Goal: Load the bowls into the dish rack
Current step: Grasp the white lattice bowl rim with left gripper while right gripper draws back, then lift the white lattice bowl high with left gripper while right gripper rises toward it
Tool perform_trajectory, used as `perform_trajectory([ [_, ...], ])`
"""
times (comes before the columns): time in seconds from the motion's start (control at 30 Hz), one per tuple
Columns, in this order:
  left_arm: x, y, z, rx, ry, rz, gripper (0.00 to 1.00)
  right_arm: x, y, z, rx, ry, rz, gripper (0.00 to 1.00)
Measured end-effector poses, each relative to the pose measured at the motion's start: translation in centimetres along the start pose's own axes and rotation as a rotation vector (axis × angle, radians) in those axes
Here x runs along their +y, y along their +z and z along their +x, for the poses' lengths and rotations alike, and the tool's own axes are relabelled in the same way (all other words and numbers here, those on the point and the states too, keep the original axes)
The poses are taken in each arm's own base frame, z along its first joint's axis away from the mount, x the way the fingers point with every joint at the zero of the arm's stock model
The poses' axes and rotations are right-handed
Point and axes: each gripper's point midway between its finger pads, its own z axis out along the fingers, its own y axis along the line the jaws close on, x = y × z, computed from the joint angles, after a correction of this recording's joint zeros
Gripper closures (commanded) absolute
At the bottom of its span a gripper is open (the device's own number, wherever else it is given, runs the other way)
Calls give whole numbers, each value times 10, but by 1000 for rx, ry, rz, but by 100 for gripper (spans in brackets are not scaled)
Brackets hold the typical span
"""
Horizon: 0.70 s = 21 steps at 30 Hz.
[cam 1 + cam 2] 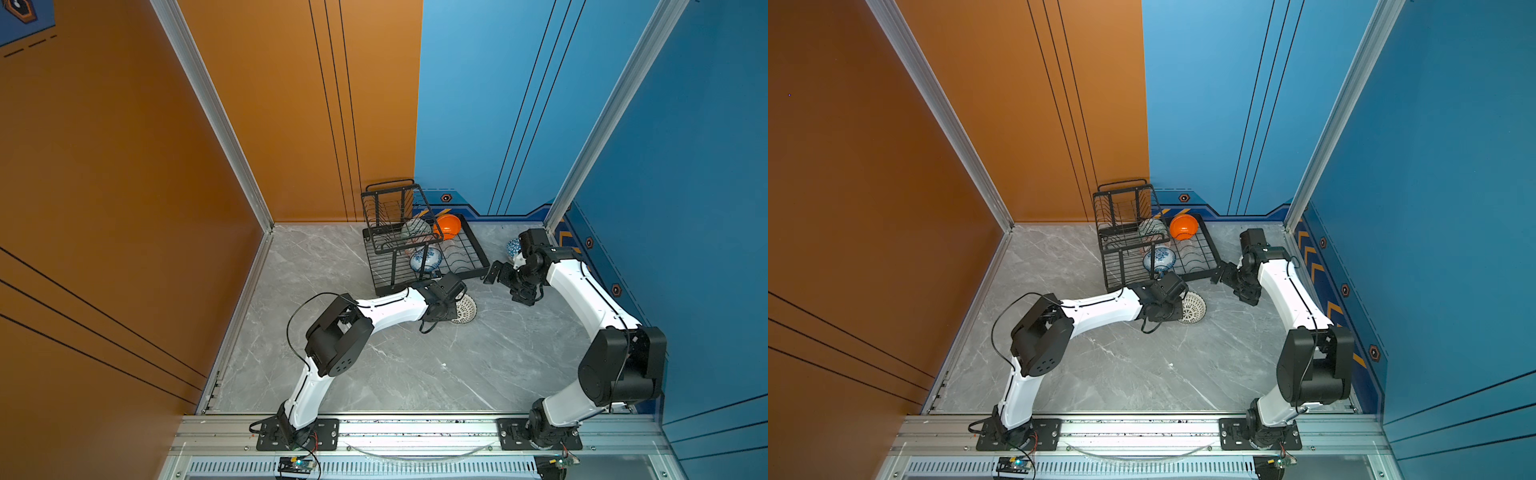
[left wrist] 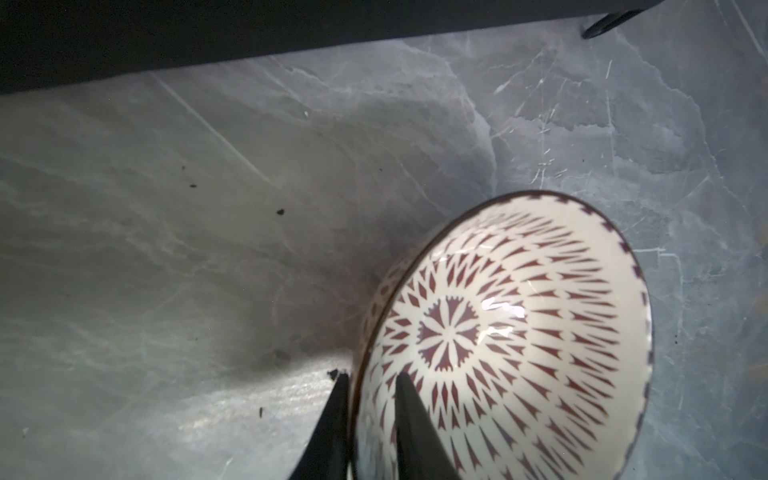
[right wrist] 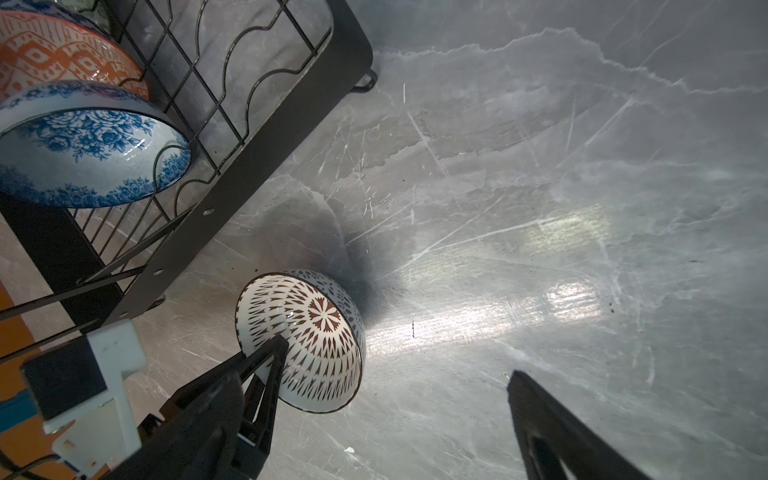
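The grey table point(image 1: 395, 374) bears the black dish rack point(image 1: 480, 249) near the back wall. In it lie the plain orange bowl point(image 1: 449, 226) and the blue floral bowl point(image 1: 424, 259). The white-and-maroon bowl point(image 1: 466, 309) stands tipped on the table just in front of the rack. The left gripper point(image 2: 372, 376) clamps its rim, 1 finger inside, 1 outside. The right gripper point(image 3: 398, 358) hangs nearby, spread wide, holding nothing.

Top views: bright, even and sharp; only soft, faint shadows on the grey marble desk point(image 1: 395, 365).
Left wrist: dim, slightly soft; white glare streak inside the lattice bowl point(image 2: 540, 291), dark shadow beside it.
Right wrist: bright reflected patches on the desk; wide-angle bowing at the edges.
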Motion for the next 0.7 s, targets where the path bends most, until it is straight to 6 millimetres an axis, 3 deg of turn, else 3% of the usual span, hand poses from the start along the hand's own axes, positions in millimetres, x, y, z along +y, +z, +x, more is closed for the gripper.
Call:
perform_trajectory([
  [0.2, -4, 0, -2, -2, 9, 9, 100, -3, -1, -2, -4, 21, 2, 0],
  [0.47, -5, -6, -8, -14, 61, -9, 100, 1, -7, -8, -13, 79, -29, 0],
  [0.7, -25, -26, -44, -138, 111, 5, 100, 25, -45, -29, -107, 143, -124, 0],
])
